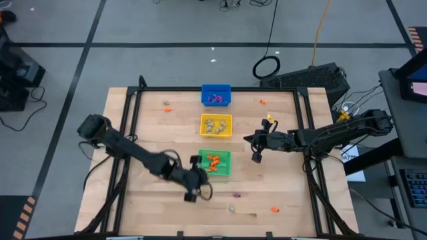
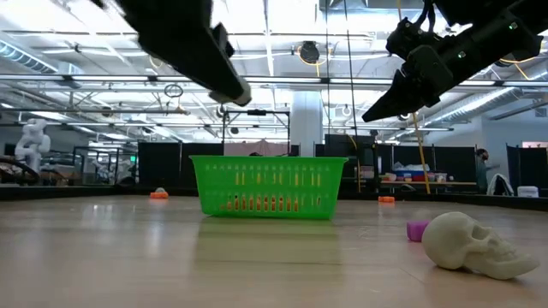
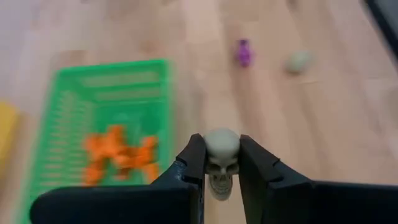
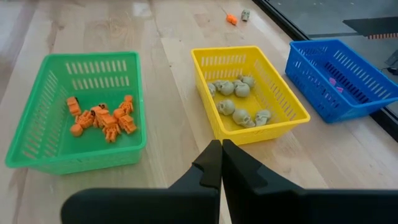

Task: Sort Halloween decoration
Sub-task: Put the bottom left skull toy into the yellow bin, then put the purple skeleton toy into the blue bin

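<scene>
My left tool (image 3: 222,163) pinches a skull (image 3: 221,155) beside the green bin (image 3: 93,112); it could slip. My right tool (image 4: 221,163) is pressed together.

Two dark jointed arms, black cabling; left pincer (image 3: 222,163), right pincer (image 4: 221,163), matte black wedge fingers

We saw a green bin (image 4: 74,112) with orange trinkets (image 4: 102,118), a yellow bin (image 4: 249,93) with pale beige skulls (image 4: 239,102), and a blue bin (image 4: 339,74). A purple trinket (image 3: 244,52) lay on the light wooden table (image 4: 168,56).
</scene>
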`<state>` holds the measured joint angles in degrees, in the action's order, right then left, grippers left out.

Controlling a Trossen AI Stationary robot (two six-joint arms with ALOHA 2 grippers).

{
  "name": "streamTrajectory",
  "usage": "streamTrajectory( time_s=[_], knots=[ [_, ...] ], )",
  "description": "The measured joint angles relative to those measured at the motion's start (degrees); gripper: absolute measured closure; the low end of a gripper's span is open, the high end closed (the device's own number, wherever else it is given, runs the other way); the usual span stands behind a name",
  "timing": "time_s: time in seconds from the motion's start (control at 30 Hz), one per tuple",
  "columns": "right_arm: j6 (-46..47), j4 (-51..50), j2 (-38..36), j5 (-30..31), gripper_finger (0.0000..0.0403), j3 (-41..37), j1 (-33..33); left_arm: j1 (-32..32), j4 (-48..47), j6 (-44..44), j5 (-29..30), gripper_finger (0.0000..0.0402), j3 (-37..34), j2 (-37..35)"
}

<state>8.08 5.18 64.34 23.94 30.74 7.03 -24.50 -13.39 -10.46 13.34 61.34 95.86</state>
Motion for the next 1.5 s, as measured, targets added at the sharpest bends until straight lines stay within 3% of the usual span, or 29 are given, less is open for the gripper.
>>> streamTrajectory(
  time_s=[0.2, 0.4, 0.6, 0.73, 0.9, 1.17, 1.4, 1.5],
  knots=[
    [-0.2, -0.2, 0.0, 0.0, 0.0403, 0.0, 0.0, 10.1, -1.3, 5.0, -3.8, 0.0354, -2.4, -5.5],
    [-0.2, -0.3, 0.0, 0.0, 0.0403, 0.0, 0.0, 23.8, 1.3, 9.7, -7.3, 0.0354, -3.7, -5.6],
    [0.0, -0.3, 0.0, 0.0, 0.0403, 0.0, 0.0, 37.2, 7.7, 13.9, -17.3, 0.0354, -3.6, -2.5],
    [0.2, -0.3, 0.0, 0.0, 0.0403, 0.0, 0.0, 42.9, 9.4, 15.4, -23.6, 0.0354, -3.5, 1.1],
    [0.2, -0.3, 0.0, 0.0, 0.0403, 0.0, 0.0, 45.5, 11.7, 15.9, -26.9, 0.0354, -3.6, 6.4],
    [0.8, -0.3, 0.0, 0.0, 0.0403, 0.0, 0.0, 45.8, 15.7, 15.7, -26.8, 0.0346, -3.6, 10.5],
    [1.4, -0.3, 0.0, -0.2, 0.0403, 0.0, 0.0, 45.6, 15.2, 15.3, -26.6, 0.0212, -3.6, 9.2],
    [1.9, -0.3, 0.0, -0.2, 0.0403, 0.0, 0.1, 45.3, 14.2, 14.8, -26.4, 0.0193, -3.6, 6.7]
  ],
)
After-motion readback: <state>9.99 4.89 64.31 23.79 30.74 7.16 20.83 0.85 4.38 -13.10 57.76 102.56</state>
